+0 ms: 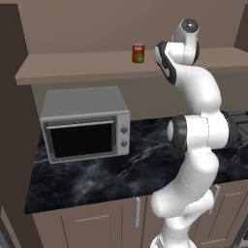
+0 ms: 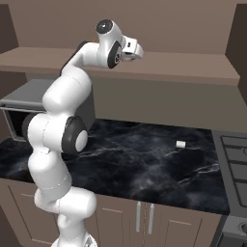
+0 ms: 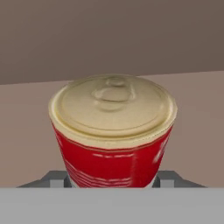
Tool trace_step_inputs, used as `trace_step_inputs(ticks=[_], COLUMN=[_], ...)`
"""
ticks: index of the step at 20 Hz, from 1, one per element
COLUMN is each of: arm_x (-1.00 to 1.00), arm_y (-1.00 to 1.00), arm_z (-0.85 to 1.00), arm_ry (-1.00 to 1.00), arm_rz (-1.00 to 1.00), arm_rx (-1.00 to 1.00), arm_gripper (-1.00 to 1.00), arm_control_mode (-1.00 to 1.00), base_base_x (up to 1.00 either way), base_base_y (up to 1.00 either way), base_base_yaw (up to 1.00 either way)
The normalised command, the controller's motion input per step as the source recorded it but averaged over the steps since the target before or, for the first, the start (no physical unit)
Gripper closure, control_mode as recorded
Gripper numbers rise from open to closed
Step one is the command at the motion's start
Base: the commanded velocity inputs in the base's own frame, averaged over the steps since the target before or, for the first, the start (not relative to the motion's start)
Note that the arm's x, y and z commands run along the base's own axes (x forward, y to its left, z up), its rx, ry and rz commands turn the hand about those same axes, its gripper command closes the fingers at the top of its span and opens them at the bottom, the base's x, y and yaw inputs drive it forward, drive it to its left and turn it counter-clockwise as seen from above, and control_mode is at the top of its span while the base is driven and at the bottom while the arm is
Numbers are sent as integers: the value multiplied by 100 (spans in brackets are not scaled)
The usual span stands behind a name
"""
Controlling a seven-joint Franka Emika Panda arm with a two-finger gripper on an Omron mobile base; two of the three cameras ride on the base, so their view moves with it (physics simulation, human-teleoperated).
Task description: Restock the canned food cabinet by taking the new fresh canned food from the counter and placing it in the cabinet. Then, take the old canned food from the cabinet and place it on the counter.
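The old canned food, red with a cream-white rim and lid, stands upright and very close between my fingertips in the hand view. My gripper is shut on its lower sides. In the right base view the gripper is raised to the cabinet shelf ledge, pointing right. The new fresh canned food, orange-red with a green patch, stands on the cabinet ledge just left of my upper arm. The black marble counter lies below.
A grey microwave sits on the counter at the left. A small white object lies on the counter near the stove at the right. Light wooden cupboard doors run below.
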Motion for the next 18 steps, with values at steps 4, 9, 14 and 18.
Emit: trace_step_inputs(ticks=[4, 9, 14, 18], arm_x=[-67, -100, -100, -100], arm_y=[-7, -29, -55, -69], arm_z=[0, 0, 16, 15], arm_ry=[-2, -16, -18, -3], arm_rz=[2, 7, 6, 8], arm_rx=[0, 3, 7, 2], arm_gripper=[100, 100, 100, 100], arm_control_mode=[-100, -100, -100, -100], base_base_x=[0, 0, 0, 0], base_base_y=[0, 0, 0, 0], base_base_yaw=[0, 0, 0, 0])
